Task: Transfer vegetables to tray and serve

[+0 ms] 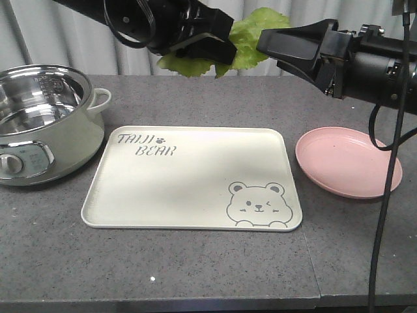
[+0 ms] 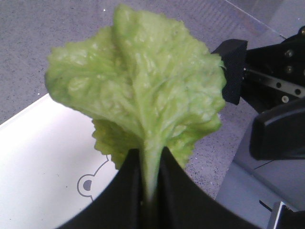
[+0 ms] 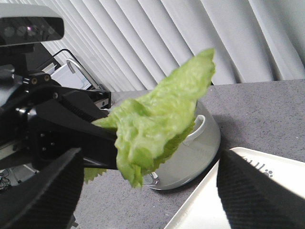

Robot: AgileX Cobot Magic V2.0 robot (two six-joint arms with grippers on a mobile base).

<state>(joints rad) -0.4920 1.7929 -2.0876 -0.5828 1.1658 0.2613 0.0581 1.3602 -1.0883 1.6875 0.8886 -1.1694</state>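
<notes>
One leaf (image 2: 143, 90) hung at top centre of the front view, not yet on the tray (image 1: 130, 195) below. My left gripper (image 2: 148, 162) was clamped on its rib. The right gripper (image 1: 268, 47) sat just beside it, jaws apart. Risks as I judged them: the thin rib slipping the pinch, right fingers snagging the floppy blade, a release missing the tray.

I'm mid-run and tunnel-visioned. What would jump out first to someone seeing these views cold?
The bright green lettuce leaf stands out first, held in mid-air over the back of the table with its stem clamped in the left gripper. Next come the open right gripper, pointing at the leaf from the side, and the empty cream tray with its bear drawing, lying below.
</notes>
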